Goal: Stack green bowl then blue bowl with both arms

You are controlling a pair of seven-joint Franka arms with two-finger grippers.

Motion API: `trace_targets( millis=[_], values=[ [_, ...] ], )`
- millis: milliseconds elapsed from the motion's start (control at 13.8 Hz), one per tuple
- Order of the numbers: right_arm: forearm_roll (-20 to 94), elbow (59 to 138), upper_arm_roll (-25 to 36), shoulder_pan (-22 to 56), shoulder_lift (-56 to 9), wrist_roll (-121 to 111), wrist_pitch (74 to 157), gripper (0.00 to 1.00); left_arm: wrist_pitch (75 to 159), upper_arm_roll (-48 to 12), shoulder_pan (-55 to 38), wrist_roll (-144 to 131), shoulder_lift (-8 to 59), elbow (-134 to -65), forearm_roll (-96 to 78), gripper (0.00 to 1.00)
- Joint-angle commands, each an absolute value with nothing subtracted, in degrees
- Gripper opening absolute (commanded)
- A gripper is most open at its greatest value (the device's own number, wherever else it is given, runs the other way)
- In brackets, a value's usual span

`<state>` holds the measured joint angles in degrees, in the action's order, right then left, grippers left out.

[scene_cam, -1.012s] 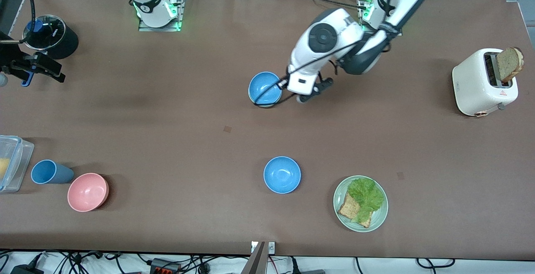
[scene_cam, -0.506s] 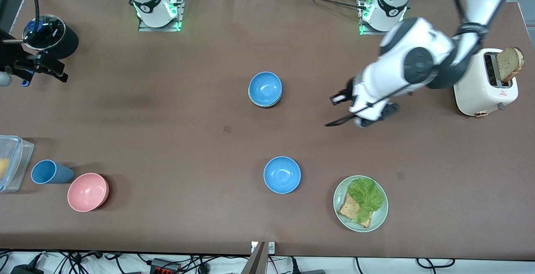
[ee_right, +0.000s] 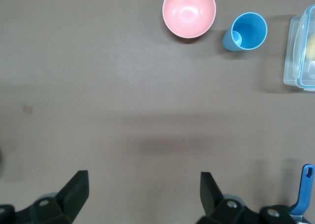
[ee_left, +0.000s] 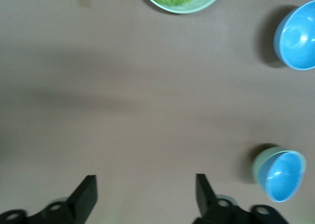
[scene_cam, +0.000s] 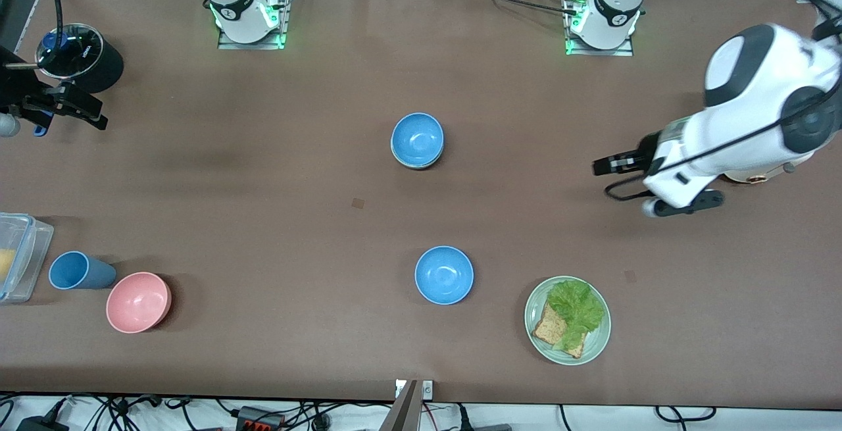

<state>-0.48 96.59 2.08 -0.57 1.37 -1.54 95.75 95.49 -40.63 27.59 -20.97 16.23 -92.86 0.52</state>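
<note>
The left gripper (scene_cam: 608,165) hangs over bare table toward the left arm's end, its fingers (ee_left: 84,197) spread wide and holding nothing; in its wrist view both dark fingers frame plain brown surface. The blue bowl (scene_cam: 417,139) sits nested inside the green bowl (ee_left: 259,164), whose pale rim peeks out beneath it, the pair standing mid-table, nearer the robots' bases than the second blue bowl (scene_cam: 444,274), which stands alone and empty closer to the front camera. Just beside that second bowl, toward the left arm's end, a pale green plate (scene_cam: 598,341) carries a lettuce leaf (scene_cam: 575,306) laid over a slice of brown toast (scene_cam: 550,329). A white toaster (scene_cam: 754,177) is mostly hidden by the left arm. The right gripper (ee_right: 143,192) waits, raised at the right arm's end, fingers wide apart and empty. Near it stands a black round canister (scene_cam: 99,62) with a clear lid bearing small white lettering, too small to read with confidence. Nearer the front camera at that end, a clear lidded box (scene_cam: 25,253) holds something yellow, a darker blue tumbler (scene_cam: 77,270) stands upright, and an empty pink bowl (scene_cam: 138,301) rests beside it.
</note>
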Motion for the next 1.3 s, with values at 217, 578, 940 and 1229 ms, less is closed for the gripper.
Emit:
trace_targets(
  millis=[217,578,940,1229],
  values=[
    [-1.1,97.1,2.3,-0.3,1.9,-1.7,95.8,1.0,95.3,-3.7,4.4,-5.0,7.0,-94.8,-1.4,1.0],
    [-1.2,97.1,2.3,-0.2,1.8,-1.8,96.2,1.0,88.0,-3.0,4.9,-5.8,3.2,-89.5,-0.7,1.0],
    [-1.3,97.0,2.3,-0.2,1.7,-2.0,96.2,1.0,87.6,-3.6,3.1,-10.8,3.3,-88.6,-0.8,1.0],
    [-1.3,97.0,2.3,-0.2,1.7,-2.1,96.0,1.0,85.5,-6.0,3.0,-11.1,3.3,-86.1,-1.0,1.0]
  ],
)
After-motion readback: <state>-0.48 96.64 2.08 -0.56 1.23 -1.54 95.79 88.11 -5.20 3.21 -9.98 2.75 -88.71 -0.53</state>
